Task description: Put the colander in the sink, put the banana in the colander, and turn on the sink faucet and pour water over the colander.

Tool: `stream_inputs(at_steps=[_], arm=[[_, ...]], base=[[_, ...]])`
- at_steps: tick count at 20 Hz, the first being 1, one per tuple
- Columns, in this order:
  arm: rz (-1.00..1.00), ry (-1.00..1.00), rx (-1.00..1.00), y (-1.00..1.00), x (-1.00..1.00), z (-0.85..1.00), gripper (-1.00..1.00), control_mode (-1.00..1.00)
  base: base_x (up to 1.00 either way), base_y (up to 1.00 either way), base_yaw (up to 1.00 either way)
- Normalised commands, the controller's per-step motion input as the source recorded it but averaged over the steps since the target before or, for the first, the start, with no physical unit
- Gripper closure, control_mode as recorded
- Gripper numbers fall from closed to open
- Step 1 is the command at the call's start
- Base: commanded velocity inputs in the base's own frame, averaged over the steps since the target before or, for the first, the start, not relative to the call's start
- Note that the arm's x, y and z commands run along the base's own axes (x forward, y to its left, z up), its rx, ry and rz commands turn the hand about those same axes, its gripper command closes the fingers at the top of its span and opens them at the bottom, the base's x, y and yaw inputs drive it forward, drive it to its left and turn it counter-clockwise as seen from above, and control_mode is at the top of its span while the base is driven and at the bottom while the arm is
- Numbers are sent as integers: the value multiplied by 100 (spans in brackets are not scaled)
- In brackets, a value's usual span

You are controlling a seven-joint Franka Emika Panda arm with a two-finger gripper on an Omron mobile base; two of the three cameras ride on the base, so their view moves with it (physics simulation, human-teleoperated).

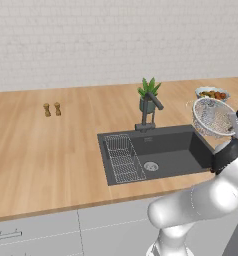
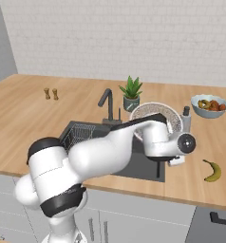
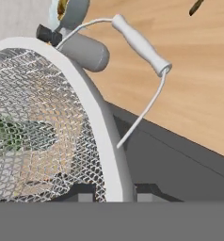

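Observation:
The colander (image 1: 212,117) is a silver wire-mesh bowl, lifted off the counter and tipped on edge above the right end of the sink (image 1: 167,145). My gripper (image 3: 115,193) is shut on its rim (image 3: 99,123), one fingertip (image 3: 81,193) inside the mesh and the other outside. In the left base view the gripper (image 1: 236,126) is at the colander's right side. In the right base view the colander (image 2: 155,113) is partly behind my arm. The banana (image 2: 212,171) lies on the counter right of the sink. The dark faucet (image 1: 150,111) stands behind the basin with no water running.
A potted plant (image 1: 148,95) stands behind the faucet. A fruit bowl (image 2: 210,105) sits at the back right, with a grey bottle (image 2: 185,118) beside the colander. Two small shakers (image 1: 52,109) stand far left. A wire rack (image 1: 123,158) fills the sink's left part.

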Motion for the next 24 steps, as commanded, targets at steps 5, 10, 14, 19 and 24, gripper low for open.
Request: stream_inputs(at_steps=[5, 10, 14, 19, 24], arm=[[23, 14, -7, 1, 2, -22, 100, -100], [26, 13, -2, 29, 0, -20, 100, -100], [26, 10, 0, 62, 0, -29, 100, -100], [23, 9, 0, 57, 3, -34, 100, -100], [16, 2, 0, 32, 1, -36, 100, -100]], base=[[0, 0, 0], [0, 0, 0], [0, 0, 0], [0, 0, 0], [0, 0, 0]])
